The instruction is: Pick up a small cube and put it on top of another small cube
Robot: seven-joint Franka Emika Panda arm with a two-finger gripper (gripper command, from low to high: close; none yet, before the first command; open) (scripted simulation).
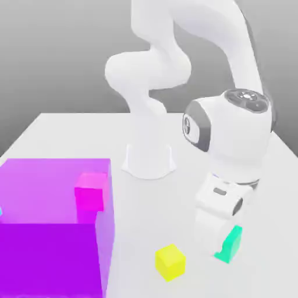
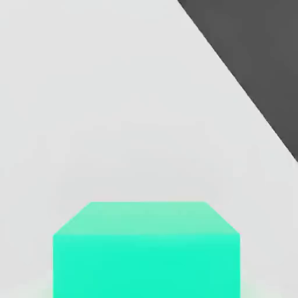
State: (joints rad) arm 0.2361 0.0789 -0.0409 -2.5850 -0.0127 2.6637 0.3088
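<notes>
Gripping the teal cube [image 1: 230, 244] is the step in hand: the gripper [image 1: 224, 247] has its jaws closed around that cube, low over the white table [image 1: 70, 139] near the exterior view's lower right. In the hand view the teal cube [image 2: 145, 250] sits square and close under the camera, which suggests a centred hold rather than a corner pinch.

The yellow cube [image 1: 170, 262] lies just beside it toward the exterior view's left, apart from it and with bare table between. It looks the likely base for the stack, being about the same size. The small magenta cube [image 1: 90, 191] sits on top of a large purple block [image 1: 52, 233], well apart on the exterior view's left.

To do this well, I would lift straight up first, high enough that the teal cube clears the yellow one's top, before moving sideways. Keep the wrist level so the 2 cubes meet face to face, line up their edges, lower gently, and release only once the teal cube rests flat.
</notes>
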